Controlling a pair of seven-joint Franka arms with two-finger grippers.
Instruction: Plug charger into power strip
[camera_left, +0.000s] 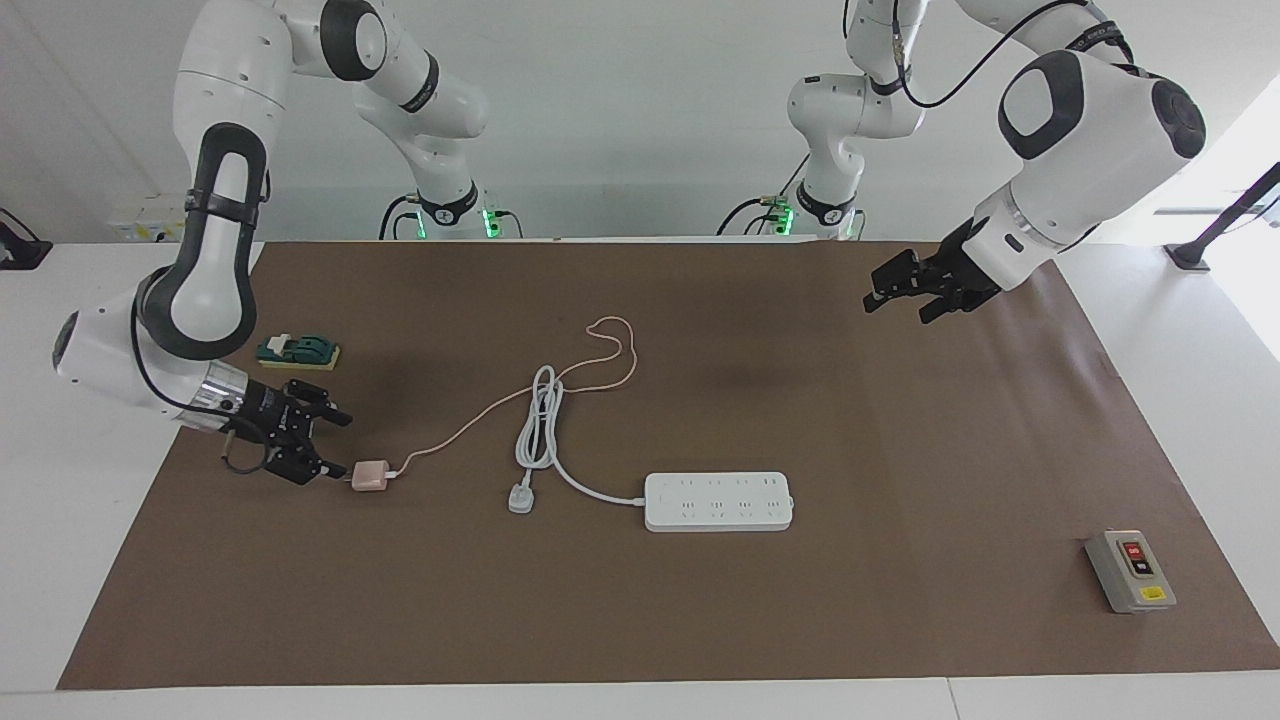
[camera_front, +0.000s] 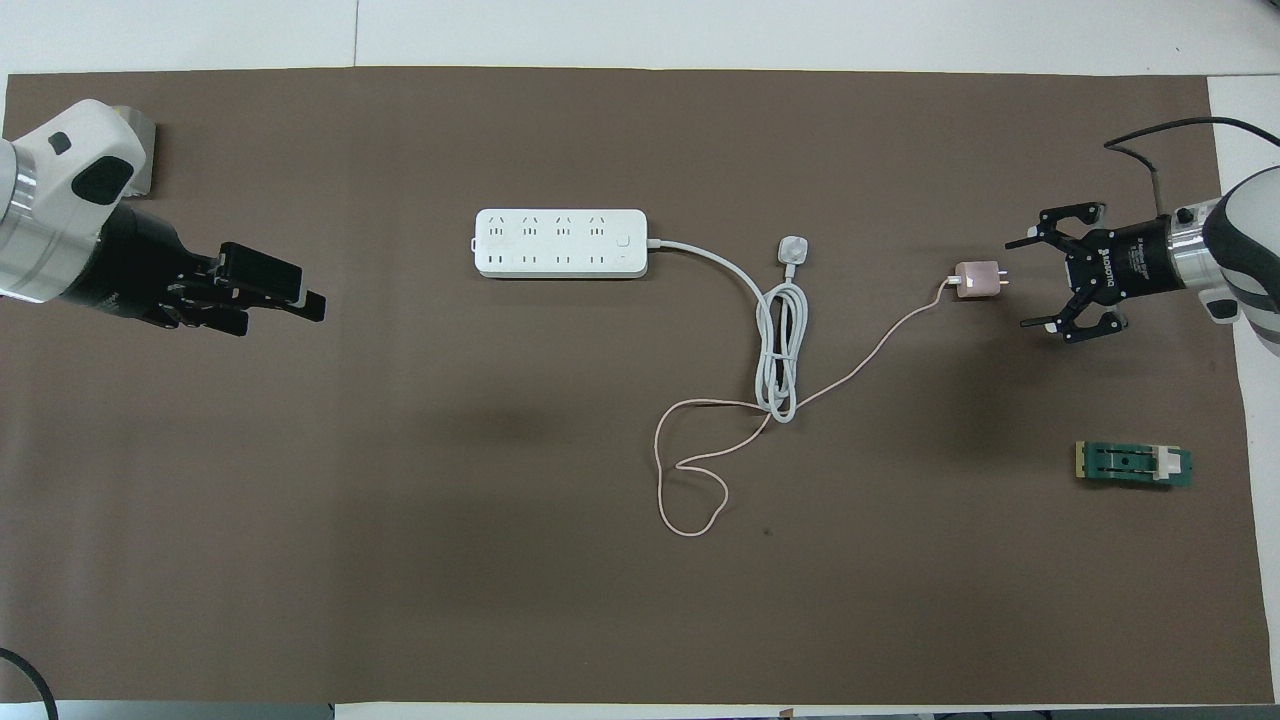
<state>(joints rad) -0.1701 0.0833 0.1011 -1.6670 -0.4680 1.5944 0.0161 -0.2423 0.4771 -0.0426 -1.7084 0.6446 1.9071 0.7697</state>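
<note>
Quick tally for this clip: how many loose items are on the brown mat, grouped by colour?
White: 1, the power strip with its plug.
Pink: 1, the charger with its cable.
Green: 1, a small green part.
Grey: 1, a button box.
Total: 4.
</note>
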